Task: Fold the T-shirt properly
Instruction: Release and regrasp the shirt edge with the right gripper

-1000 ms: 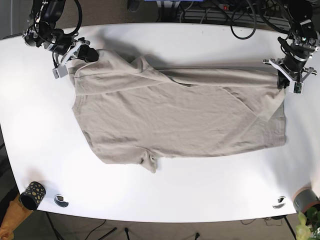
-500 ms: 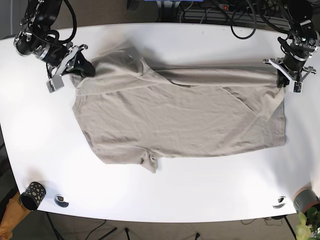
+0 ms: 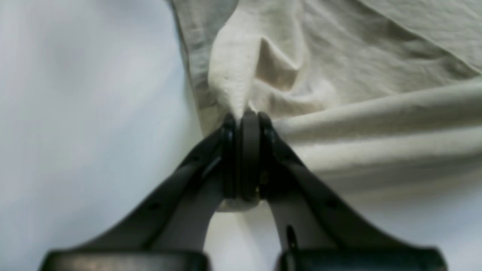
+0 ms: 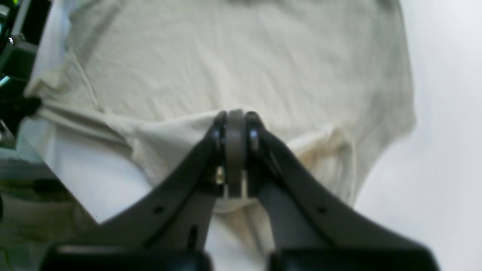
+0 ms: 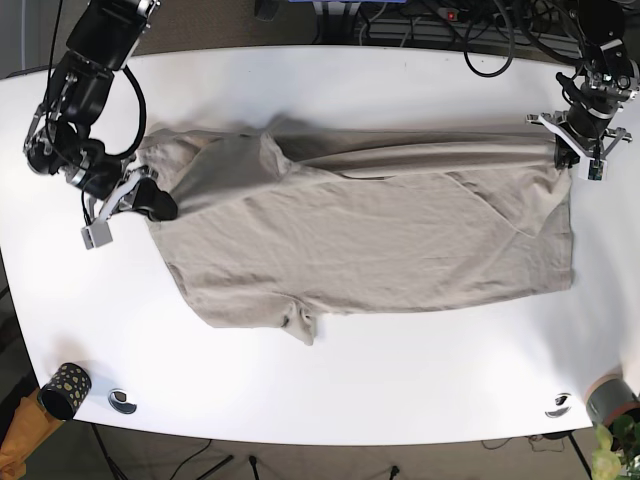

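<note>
Both wrist views are soft and cropped, so I see only part of the beige T-shirt (image 5: 370,235) there. It lies spread across the white worktop (image 5: 330,390) in the base view. My left gripper (image 5: 585,160) pinches its upper right corner, jaws clamped on cloth. My right gripper (image 5: 150,200) grips the shirt's left edge, where fabric bunches around the closed jaws.
</note>
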